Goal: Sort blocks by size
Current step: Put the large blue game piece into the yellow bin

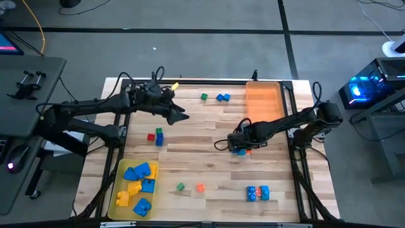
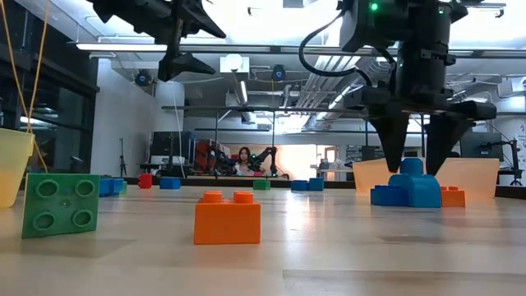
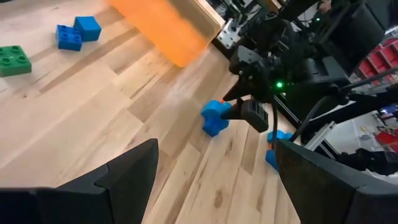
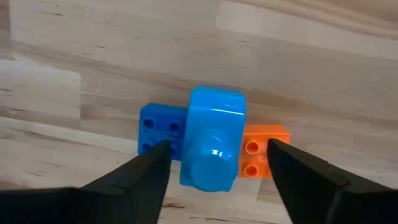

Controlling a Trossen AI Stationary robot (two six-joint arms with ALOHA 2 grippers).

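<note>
A joined cluster lies on the table right of centre: a tall light-blue block [image 4: 214, 137] with a dark blue brick [image 4: 158, 127] on one side and a small orange brick [image 4: 264, 152] on the other. It also shows in the high view [image 1: 241, 151]. My right gripper [image 4: 217, 149] is open, pointing down, with one finger on either side of the light-blue block [image 2: 411, 177], and I see no touch. My left gripper [image 1: 183, 116] is open and empty, raised above the table's far left part.
A yellow tray [image 1: 116, 190] at the near left holds blue and yellow blocks. An orange tray [image 1: 262, 85] stands at the far right. Loose blocks: green [image 1: 204, 97], blue [image 1: 223, 97], red with blue-green [image 1: 155, 136], green [image 1: 180, 187], orange [image 1: 200, 187], blue [image 1: 257, 192].
</note>
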